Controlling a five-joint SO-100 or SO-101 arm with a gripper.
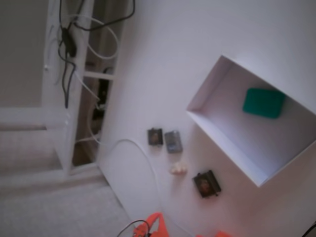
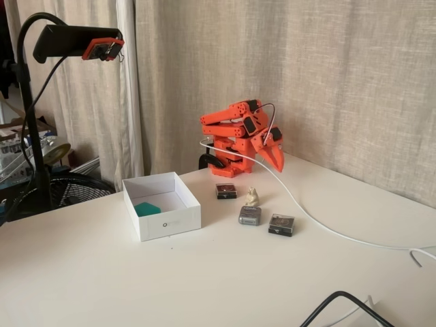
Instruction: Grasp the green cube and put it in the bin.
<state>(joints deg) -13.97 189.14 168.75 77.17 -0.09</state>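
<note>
Fixed views: we see the green cube already in the bin, well away from the gripper — jaws apparently closed, empty — so we judge that only the white cable just below them could snag.

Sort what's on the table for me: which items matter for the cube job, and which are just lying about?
Job items:
- green cube, already inside the bin
- bin
- end effector, folded back by the arm's base

Lying about:
- three small dark square gadgets
- small pale lump
- white cable
</note>
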